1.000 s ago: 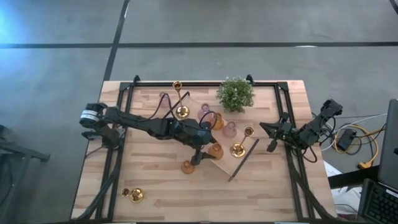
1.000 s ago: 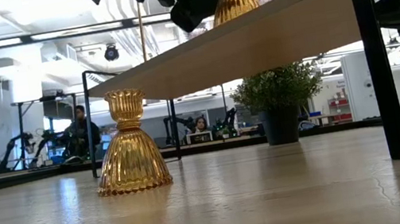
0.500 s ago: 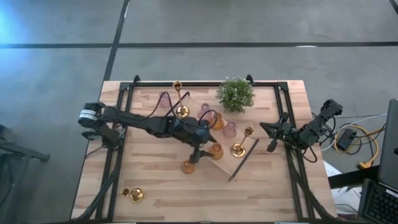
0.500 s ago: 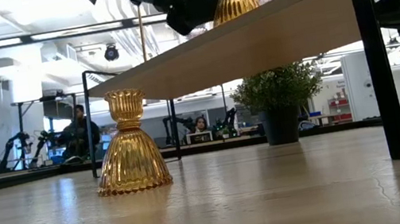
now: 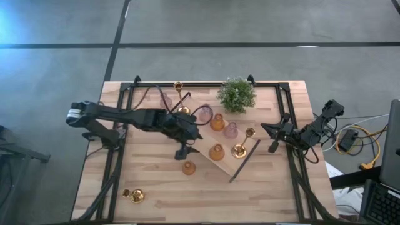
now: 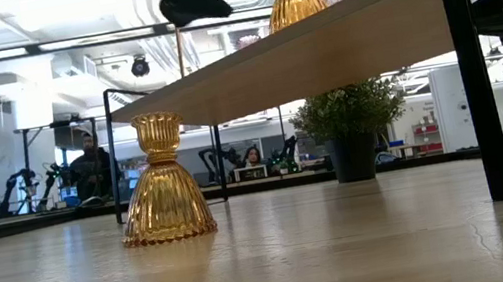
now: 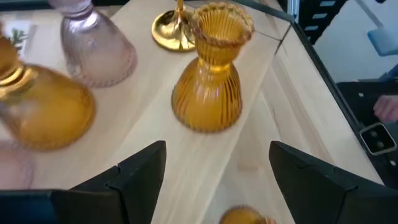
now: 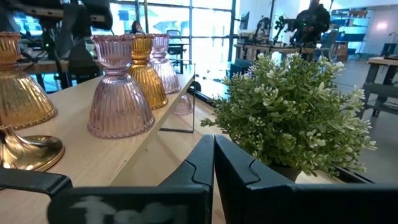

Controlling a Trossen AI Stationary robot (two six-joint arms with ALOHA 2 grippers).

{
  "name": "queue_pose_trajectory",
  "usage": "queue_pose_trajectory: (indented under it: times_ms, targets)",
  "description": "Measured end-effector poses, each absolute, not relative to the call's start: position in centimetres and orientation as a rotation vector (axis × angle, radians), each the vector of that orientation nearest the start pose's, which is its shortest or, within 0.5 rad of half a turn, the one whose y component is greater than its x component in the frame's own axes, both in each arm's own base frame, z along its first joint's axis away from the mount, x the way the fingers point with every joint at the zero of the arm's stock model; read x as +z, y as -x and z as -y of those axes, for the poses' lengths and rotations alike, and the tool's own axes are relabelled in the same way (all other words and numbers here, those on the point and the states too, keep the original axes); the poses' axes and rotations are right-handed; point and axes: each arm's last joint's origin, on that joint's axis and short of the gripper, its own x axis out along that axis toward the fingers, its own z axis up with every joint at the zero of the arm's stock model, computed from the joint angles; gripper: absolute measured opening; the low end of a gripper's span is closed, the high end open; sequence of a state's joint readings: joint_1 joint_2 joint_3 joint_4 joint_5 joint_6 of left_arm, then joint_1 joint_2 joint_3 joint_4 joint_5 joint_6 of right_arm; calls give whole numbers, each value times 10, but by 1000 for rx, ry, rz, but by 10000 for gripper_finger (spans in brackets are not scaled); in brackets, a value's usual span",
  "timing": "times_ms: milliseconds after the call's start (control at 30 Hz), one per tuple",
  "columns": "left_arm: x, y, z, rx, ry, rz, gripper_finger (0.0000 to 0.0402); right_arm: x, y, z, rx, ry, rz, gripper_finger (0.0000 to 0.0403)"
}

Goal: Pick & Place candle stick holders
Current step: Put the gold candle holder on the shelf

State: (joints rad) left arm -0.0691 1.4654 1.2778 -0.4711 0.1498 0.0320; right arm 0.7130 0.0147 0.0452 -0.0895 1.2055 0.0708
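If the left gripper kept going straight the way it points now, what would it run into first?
Most likely the amber holder on the wooden tray, centred ahead of the open left gripper. Depth is hard to judge.

A grey concrete floor [image 5: 250, 22] crossed by dark lines surrounds the pale wooden surface [image 5: 162, 194]. Beyond it lies an open workshop with ceiling strip lights [image 6: 44, 47], tall bright windows [image 8: 211, 25], other workbenches, and a seated person [image 6: 86, 167] far off.
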Motion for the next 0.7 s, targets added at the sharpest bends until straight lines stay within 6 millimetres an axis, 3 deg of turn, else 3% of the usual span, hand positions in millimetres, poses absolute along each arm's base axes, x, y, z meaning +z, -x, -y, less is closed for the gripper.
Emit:
queue_pose_trajectory:
  times_ms: [333, 700]
  targets:
    - [354, -259, 39, -180, 67, -700, 289, 170, -76, -30, -493, -20, -17, 8]
    - [356, -170, 68, -87, 284, -994, 289, 170, -76, -30, -493, -19, -17, 8]
